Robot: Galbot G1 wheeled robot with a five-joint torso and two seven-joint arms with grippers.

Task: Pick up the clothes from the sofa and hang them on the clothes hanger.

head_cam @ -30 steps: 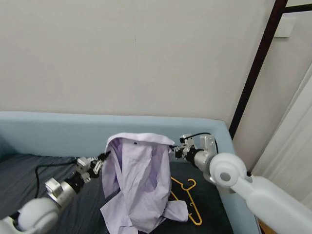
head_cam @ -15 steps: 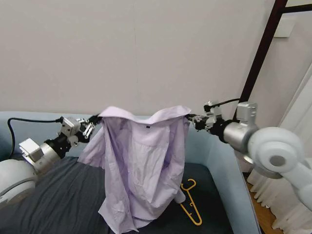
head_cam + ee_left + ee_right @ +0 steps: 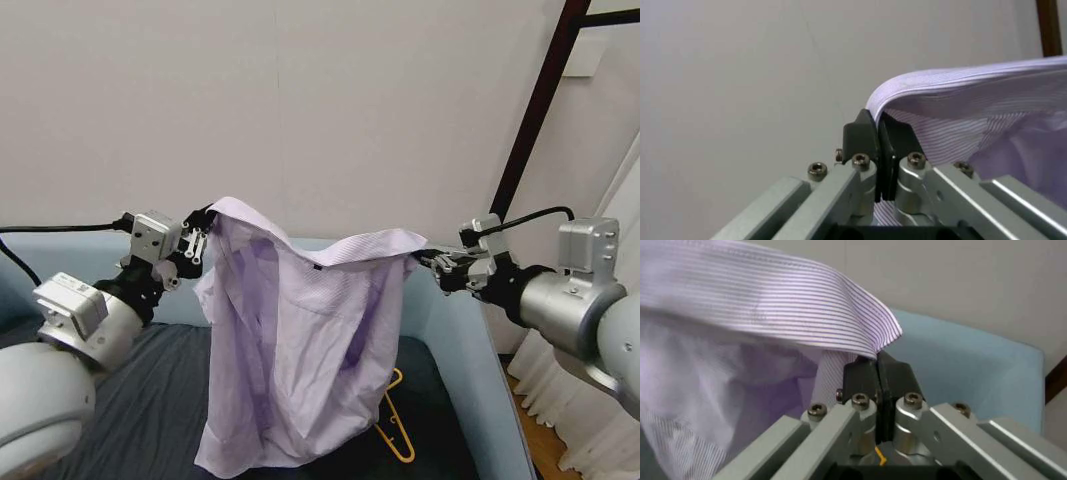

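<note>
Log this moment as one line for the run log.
left gripper: shut on shirt | right gripper: shut on shirt | shirt: spread between both, over sofa | hanger: lying on sofa

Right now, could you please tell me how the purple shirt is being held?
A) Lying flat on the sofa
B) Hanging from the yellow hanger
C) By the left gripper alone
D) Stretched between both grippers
D: the left gripper and the right gripper each have their fingers shut on the top edge of the shirt, which hangs between them above the sofa, while the yellow hanger lies on the seat.
</note>
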